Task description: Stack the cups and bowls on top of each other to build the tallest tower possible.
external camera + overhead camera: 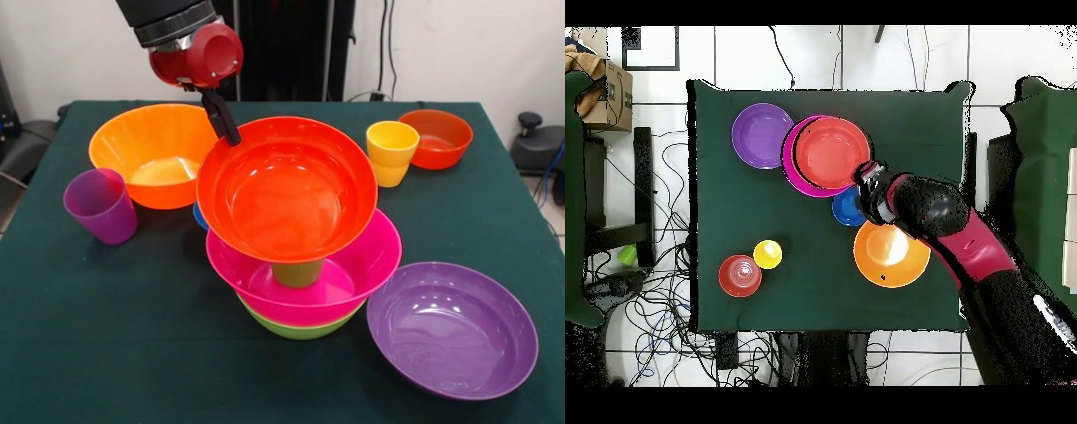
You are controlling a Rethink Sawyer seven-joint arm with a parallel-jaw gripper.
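Observation:
The tower stands mid-table: a lime green bowl (300, 329) at the bottom, a pink bowl (353, 265) in it, a green cup (297, 272) upright in the pink bowl. A large red-orange bowl (287, 190) rests on the cup, tilted toward the camera. It also shows in the overhead view (832, 152). My gripper (226, 128) (868, 180) is shut on this bowl's far left rim. The yellow cup (391, 152) (768, 254) stands apart at the back right. The purple cup (101, 205) stands at the left.
A large orange bowl (154, 150) (891, 253) sits back left. A small blue bowl (199, 217) (848, 207) peeks out behind the tower. A small red-orange bowl (436, 138) (740, 276) is beside the yellow cup. A purple bowl (452, 329) (762, 135) lies front right.

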